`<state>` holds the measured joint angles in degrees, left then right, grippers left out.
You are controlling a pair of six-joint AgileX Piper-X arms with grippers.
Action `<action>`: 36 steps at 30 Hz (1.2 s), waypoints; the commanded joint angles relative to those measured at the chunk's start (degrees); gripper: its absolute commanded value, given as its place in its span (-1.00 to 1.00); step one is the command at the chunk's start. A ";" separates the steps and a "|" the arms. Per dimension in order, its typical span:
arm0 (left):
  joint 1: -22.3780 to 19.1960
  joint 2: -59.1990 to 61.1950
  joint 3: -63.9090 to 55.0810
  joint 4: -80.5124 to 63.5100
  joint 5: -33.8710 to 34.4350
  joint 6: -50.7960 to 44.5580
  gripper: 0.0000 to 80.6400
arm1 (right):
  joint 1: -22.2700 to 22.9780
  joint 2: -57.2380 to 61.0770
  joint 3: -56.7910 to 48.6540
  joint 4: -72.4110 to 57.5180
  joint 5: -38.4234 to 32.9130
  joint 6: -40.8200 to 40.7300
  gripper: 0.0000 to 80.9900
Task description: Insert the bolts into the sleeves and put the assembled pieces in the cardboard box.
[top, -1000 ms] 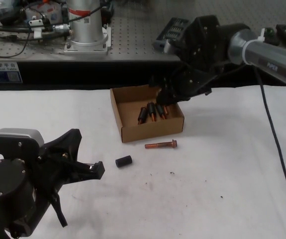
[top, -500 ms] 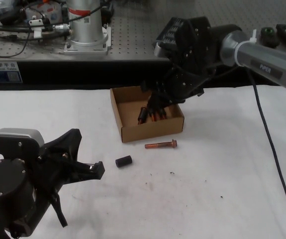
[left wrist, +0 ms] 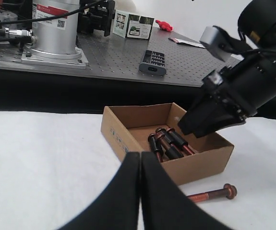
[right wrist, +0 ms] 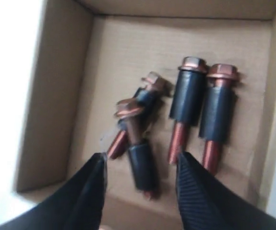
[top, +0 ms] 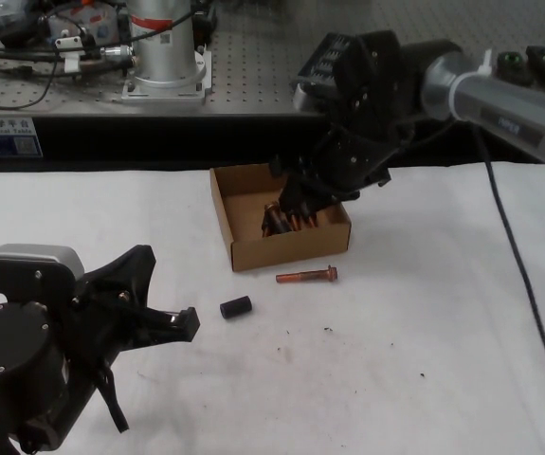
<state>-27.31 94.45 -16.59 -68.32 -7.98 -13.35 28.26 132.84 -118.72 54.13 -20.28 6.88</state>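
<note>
The cardboard box (top: 253, 251) stands on the white cloth and holds several assembled bolts in black sleeves (right wrist: 189, 98). My right gripper (right wrist: 142, 184) hangs open just above the box (right wrist: 56, 96), and one sleeved bolt (right wrist: 138, 160) lies crosswise on another below its fingers. The high view shows that gripper (top: 291, 194) over the box's right half. A bare copper bolt (top: 307, 276) lies just in front of the box, with a loose black sleeve (top: 237, 307) to its left. My left gripper (left wrist: 141, 191) is shut on nothing, low at the near left (top: 172, 322), facing the box (left wrist: 200, 165).
Behind the cloth runs a perforated metal bench with a steel post (top: 163, 47), cables and a small black finned part (left wrist: 153, 62). The right arm's cable (top: 523, 275) trails down the right side. Bare cloth lies in front of the loose bolt (left wrist: 210, 194).
The right gripper has moved left and lower over the box, now covering part of the pieces inside. The left arm, loose bolt and loose sleeve have not moved.
</note>
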 commanded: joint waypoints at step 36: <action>-4.27 -7.67 -34.23 73.97 24.94 12.52 -0.99 | 26.65 -93.20 90.74 -41.20 11.20 9.51 -0.30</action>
<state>-30.90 87.56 -48.88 3.53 16.94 -3.30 54.31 41.30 -32.76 20.70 -9.93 12.35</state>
